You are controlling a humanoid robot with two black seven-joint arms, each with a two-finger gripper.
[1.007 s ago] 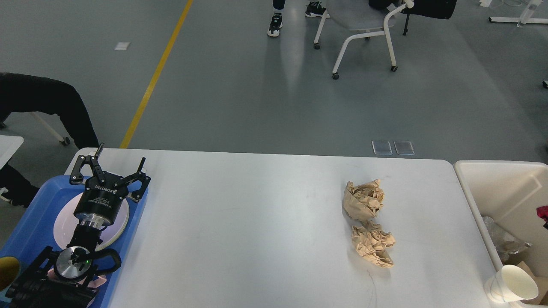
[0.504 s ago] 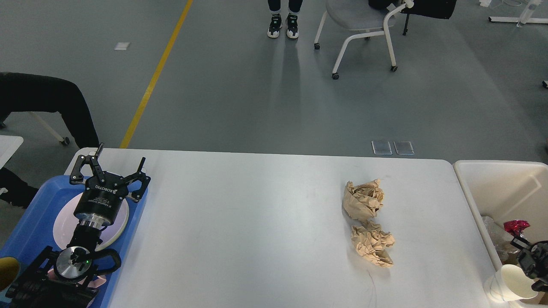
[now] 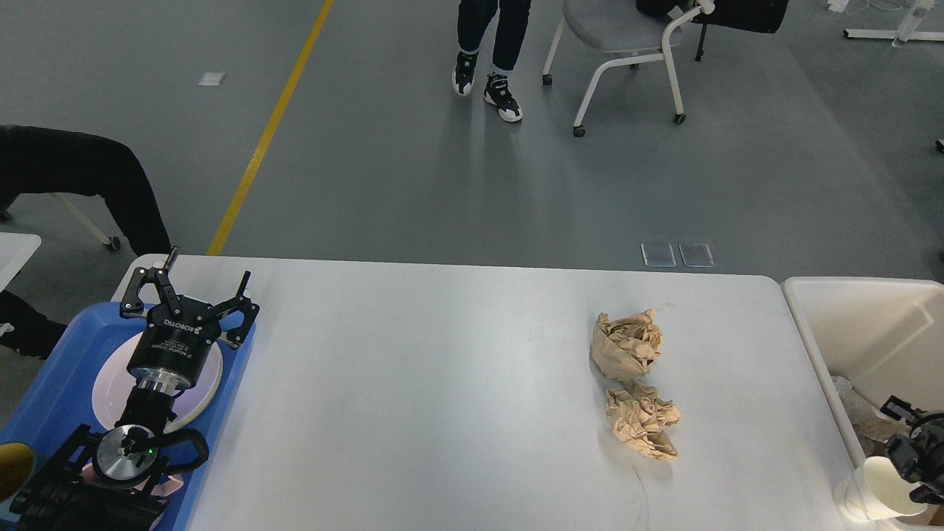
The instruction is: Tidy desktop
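Observation:
The white desktop (image 3: 442,383) fills the lower part of the head view. Two crumpled brown paper balls lie on its right half, one (image 3: 625,345) just behind the other (image 3: 641,422). A white paper cup (image 3: 874,493) lies on its side at the front right corner. My left gripper (image 3: 209,267) is open and empty, hovering over the blue tray at the left. My right gripper (image 3: 911,431) shows small and dark at the right edge, over the beige bin and just above the cup. Its fingers cannot be told apart.
A blue tray (image 3: 59,369) with a white plate (image 3: 110,383) stands at the table's left end. A beige bin (image 3: 855,324) holding clear plastic scrap stands off the right end. A person (image 3: 490,44) walks on the floor beyond, next to a chair (image 3: 627,37).
The right gripper came into view over the bin carrying a red object; that object no longer shows and the gripper sits slightly lower. The left arm has not moved. The person has stepped closer.

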